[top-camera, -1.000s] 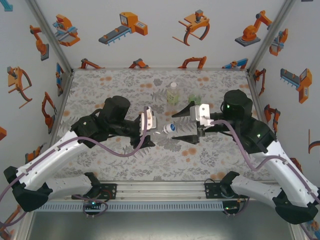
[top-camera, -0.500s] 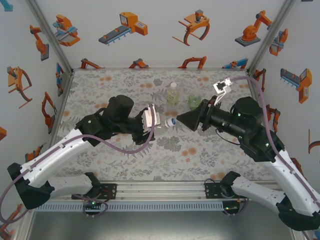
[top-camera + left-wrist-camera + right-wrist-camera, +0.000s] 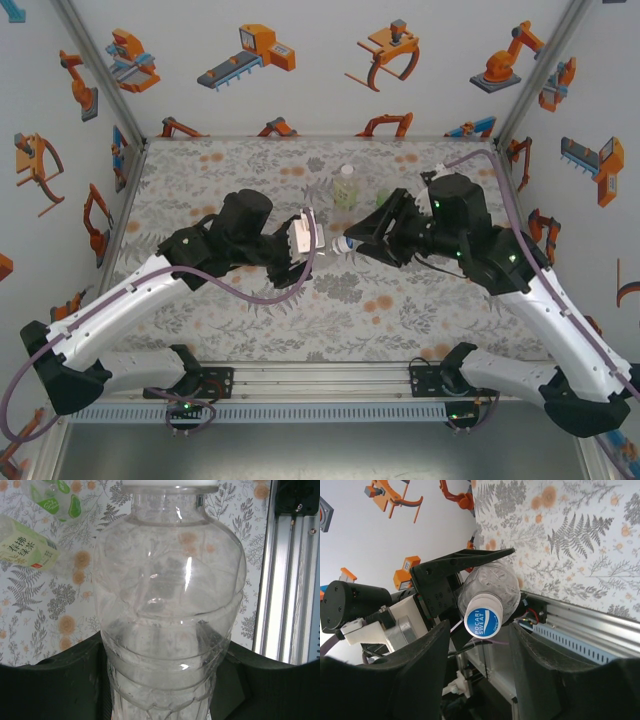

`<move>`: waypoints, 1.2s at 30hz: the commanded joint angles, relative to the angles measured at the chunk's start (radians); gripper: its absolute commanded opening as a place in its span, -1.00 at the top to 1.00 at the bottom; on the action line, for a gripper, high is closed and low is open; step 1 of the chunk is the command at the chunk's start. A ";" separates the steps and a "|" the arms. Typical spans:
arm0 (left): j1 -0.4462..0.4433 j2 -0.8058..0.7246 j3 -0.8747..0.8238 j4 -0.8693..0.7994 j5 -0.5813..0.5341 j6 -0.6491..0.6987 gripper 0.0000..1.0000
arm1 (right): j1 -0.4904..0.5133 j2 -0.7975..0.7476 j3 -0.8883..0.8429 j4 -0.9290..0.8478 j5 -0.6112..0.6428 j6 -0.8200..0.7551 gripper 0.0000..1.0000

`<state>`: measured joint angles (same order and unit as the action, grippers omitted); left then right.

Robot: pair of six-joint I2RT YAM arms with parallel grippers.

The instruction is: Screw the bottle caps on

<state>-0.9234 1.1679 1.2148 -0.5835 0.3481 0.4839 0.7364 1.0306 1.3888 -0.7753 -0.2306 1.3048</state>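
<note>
We had the left gripper [image 3: 165,680] clenched around the light, thin-walled, easily dented clear bottle [image 3: 170,605], whose small, slick Pocari Sweat cap [image 3: 482,616] sat untouched between the parted fingers of the right gripper [image 3: 479,640], best pinched squarely by its rim.

Enclosure seen from above: a white back wall [image 3: 320,90], left wall [image 3: 50,200] and right wall [image 3: 590,220], all printed with orange and blue cartoon robot arms and grippers, meet at two slanting aluminium posts [image 3: 97,70]. The table is covered by a grey fern-and-flower mat [image 3: 230,170] with orange blotches. An aluminium rail [image 3: 320,375] runs along its near edge, a perforated metal strip [image 3: 320,410] just below it, then a plain grey surface [image 3: 300,450]. Lighting is even and soft, without hard shadows
</note>
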 commanded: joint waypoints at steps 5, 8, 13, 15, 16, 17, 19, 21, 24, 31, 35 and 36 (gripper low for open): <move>-0.005 0.001 -0.012 0.005 0.028 0.019 1.00 | 0.004 0.019 -0.022 0.009 -0.083 0.065 0.05; -0.005 -0.002 -0.012 0.002 0.027 0.024 1.00 | 0.004 0.023 -0.021 0.010 -0.087 0.067 0.09; -0.005 0.001 -0.011 0.002 0.028 0.024 1.00 | 0.003 0.022 -0.023 0.009 -0.093 0.061 0.18; -0.005 0.000 -0.008 0.000 0.032 0.022 1.00 | 0.003 0.023 -0.024 0.008 -0.093 0.057 0.24; -0.005 -0.001 -0.008 -0.001 0.033 0.022 1.00 | 0.003 0.025 -0.024 0.010 -0.093 0.057 0.26; -0.005 -0.002 -0.008 -0.002 0.034 0.021 1.00 | 0.003 0.025 -0.024 0.009 -0.094 0.053 0.28; -0.005 -0.005 -0.008 -0.002 0.035 0.021 1.00 | 0.003 0.026 -0.024 0.010 -0.098 0.045 0.32; -0.004 -0.005 -0.008 -0.002 0.036 0.019 1.00 | 0.003 0.028 -0.022 0.009 -0.101 0.028 0.34; -0.005 -0.008 -0.004 -0.002 0.044 0.018 1.00 | 0.003 0.032 -0.018 0.008 -0.108 -0.020 0.37; -0.005 -0.016 0.000 -0.003 0.051 0.018 1.00 | 0.003 0.046 0.001 -0.011 -0.121 -0.157 0.46; -0.005 -0.020 0.002 -0.004 0.058 0.019 1.00 | 0.003 0.058 0.019 -0.030 -0.126 -0.226 0.48; -0.005 -0.021 0.002 -0.004 0.058 0.018 1.00 | 0.003 0.062 0.022 -0.031 -0.128 -0.241 0.49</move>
<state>-0.9230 1.1675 1.2133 -0.6140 0.3626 0.4881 0.7364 1.0782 1.3838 -0.7757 -0.3317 1.1530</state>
